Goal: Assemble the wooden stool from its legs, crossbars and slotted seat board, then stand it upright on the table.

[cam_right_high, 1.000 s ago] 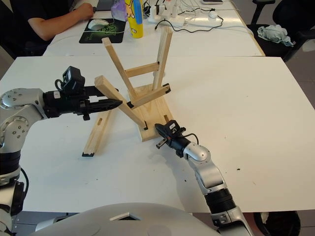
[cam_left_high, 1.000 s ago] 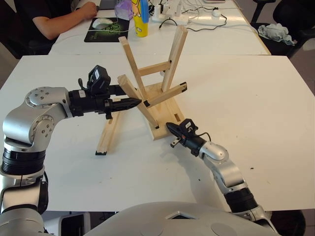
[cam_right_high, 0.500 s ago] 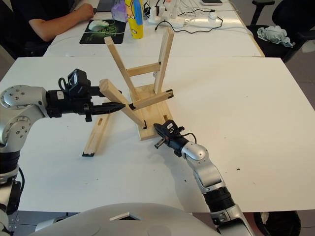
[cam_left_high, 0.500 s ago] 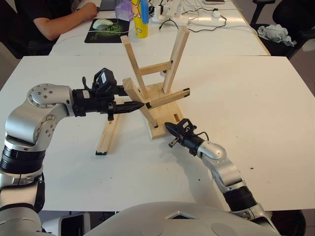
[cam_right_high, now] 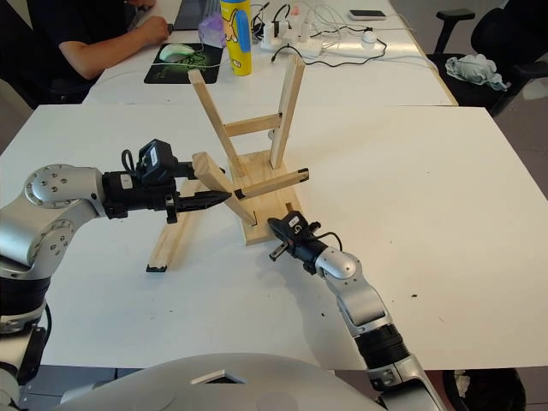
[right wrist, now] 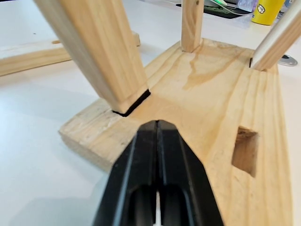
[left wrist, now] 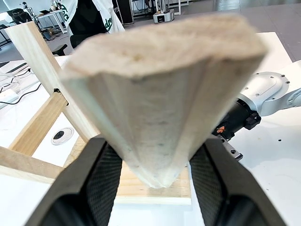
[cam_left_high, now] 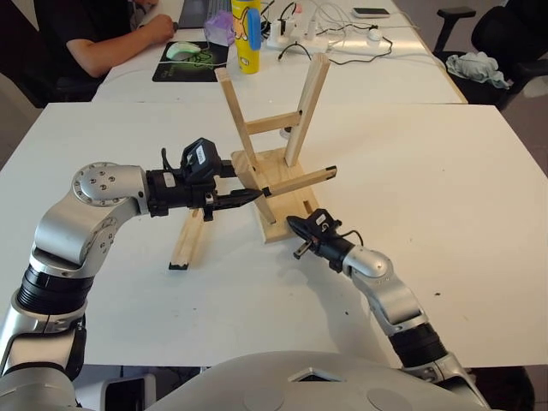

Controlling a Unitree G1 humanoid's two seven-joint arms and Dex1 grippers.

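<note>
right pincer (right wrist: 157,123) is clenched on nothing, its tips at the near edge of the seat (right wrist: 211,99), which lies flat on the desk (cam_left_high: 428,171). an empty slot (right wrist: 245,150) shows close by. left pincer (cam_left_high: 248,195) grasps a tilted leg (left wrist: 160,94) whose foot sits in a near corner of the seat. a crossbar (cam_left_high: 300,180) juts from this leg, its other end free. beyond, two far legs (cam_left_high: 306,107) stand in the seat, joined by a bar (cam_left_high: 272,122). a loose leg (cam_left_high: 188,235) lies on the desk to the left. i'd say it's about half built: the fourth leg, squaring up and flipping upright are left.
</note>
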